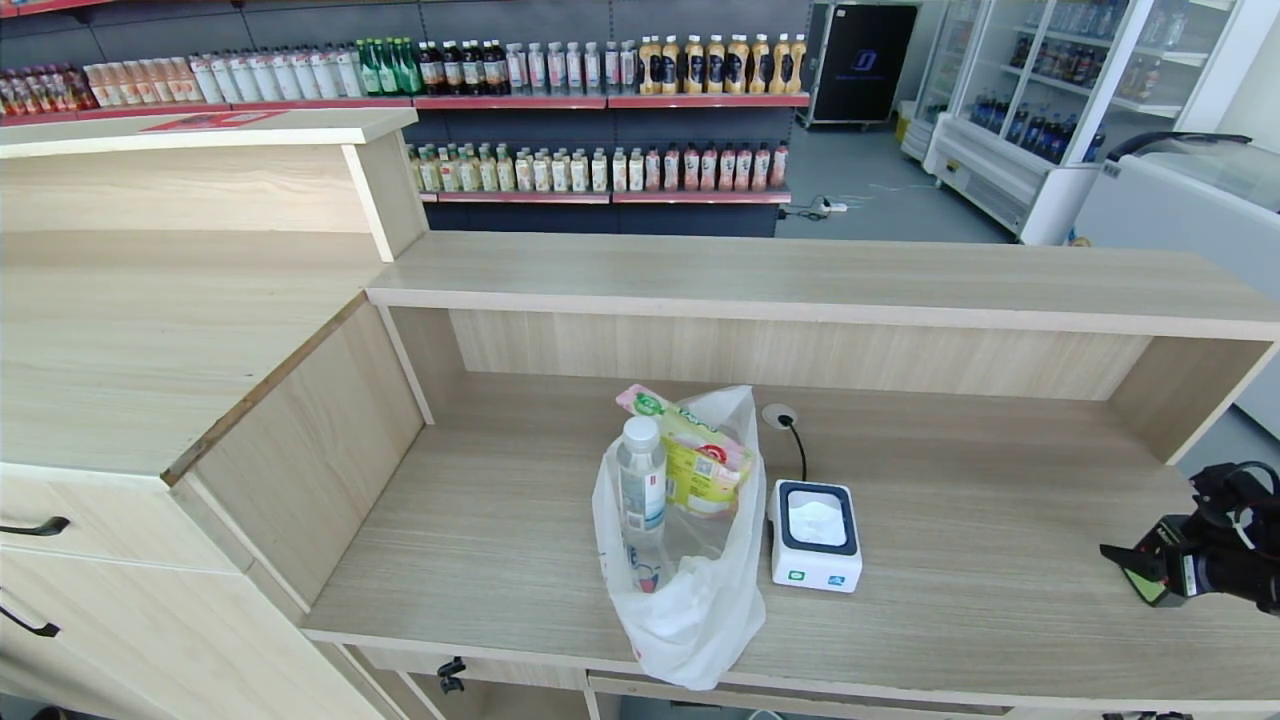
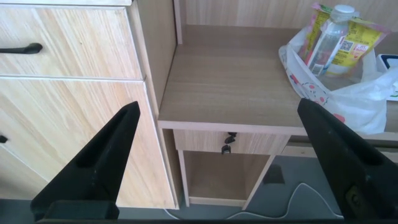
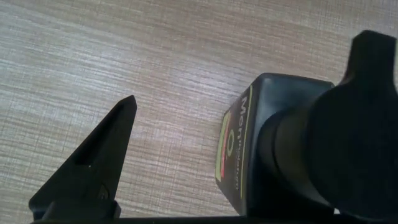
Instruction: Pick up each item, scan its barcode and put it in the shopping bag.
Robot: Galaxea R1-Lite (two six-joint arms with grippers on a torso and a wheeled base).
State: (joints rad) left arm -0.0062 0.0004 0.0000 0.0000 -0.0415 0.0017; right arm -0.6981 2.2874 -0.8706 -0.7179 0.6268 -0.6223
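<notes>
The left tool hangs with fingers spread wide before the table; on it a white shopping bag holds a bottle and a yellow packet; drawers stand alongside.

Bright, even light fills the shop. Shadows are soft: the back of the table lies shaded under the upper ledge. The scanner glares white on its top window. Straight edges bow toward the head view's borders. The fingers of the left claw stand as dark silhouettes against lit wood.
</notes>
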